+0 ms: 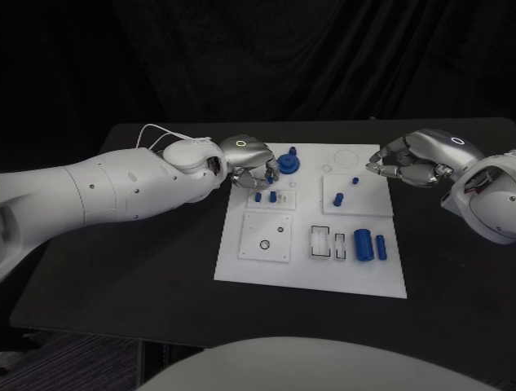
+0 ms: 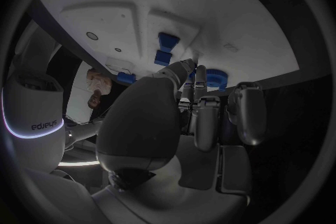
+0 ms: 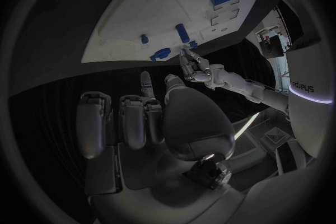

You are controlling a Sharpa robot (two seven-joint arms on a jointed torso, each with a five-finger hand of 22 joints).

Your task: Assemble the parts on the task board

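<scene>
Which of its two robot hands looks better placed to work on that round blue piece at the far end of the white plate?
The left robot hand: it hovers right beside the round blue piece over the task board, while the right robot hand sits off the board's right edge, fingers curled.

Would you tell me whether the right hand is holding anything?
Apparently nothing: the right hand hovers beside the task board, fingers curled inward, nothing visible between them.
</scene>
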